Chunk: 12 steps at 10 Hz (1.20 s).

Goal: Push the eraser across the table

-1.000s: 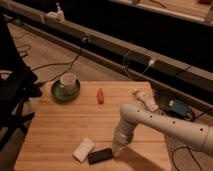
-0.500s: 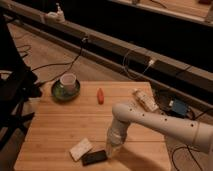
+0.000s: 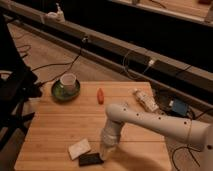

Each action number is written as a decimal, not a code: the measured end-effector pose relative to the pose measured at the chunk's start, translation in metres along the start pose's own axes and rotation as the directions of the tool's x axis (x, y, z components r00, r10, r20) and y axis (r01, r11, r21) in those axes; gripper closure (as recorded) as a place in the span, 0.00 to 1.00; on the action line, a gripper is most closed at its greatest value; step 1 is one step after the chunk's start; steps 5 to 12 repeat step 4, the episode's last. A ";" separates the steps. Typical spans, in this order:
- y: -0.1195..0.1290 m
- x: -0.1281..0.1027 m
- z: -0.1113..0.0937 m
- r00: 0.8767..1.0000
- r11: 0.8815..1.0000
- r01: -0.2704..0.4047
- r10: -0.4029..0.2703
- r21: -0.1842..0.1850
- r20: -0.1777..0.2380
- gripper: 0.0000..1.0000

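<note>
The eraser [image 3: 90, 159] is a small flat black block lying near the front edge of the wooden table [image 3: 55, 120]. A whitish-beige block [image 3: 79, 148] lies just up and left of it, touching or nearly so. My gripper [image 3: 106, 150] points down at the end of the white arm [image 3: 150, 122], right beside the eraser's right end.
A green plate with a white cup [image 3: 66, 86] stands at the table's back left. A small red object [image 3: 100, 95] lies at the back middle, and a crumpled wrapper [image 3: 144, 100] at the back right. Cables and a blue device [image 3: 177, 106] lie on the floor to the right.
My arm and gripper have moved left along the front of the table, and the eraser has slid left with them. The beige block has shifted a little left too.
</note>
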 end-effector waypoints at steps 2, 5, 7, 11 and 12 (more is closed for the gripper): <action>-0.012 0.027 -0.045 0.996 0.988 -0.062 0.071 0.143 -0.056 1.00; -0.009 0.056 -0.092 0.980 0.948 -0.152 0.182 0.279 -0.083 0.99; -0.009 0.056 -0.092 0.980 0.948 -0.152 0.182 0.279 -0.083 0.99; -0.009 0.056 -0.092 0.980 0.948 -0.152 0.182 0.279 -0.083 0.99; -0.009 0.056 -0.092 0.980 0.948 -0.152 0.182 0.279 -0.083 0.99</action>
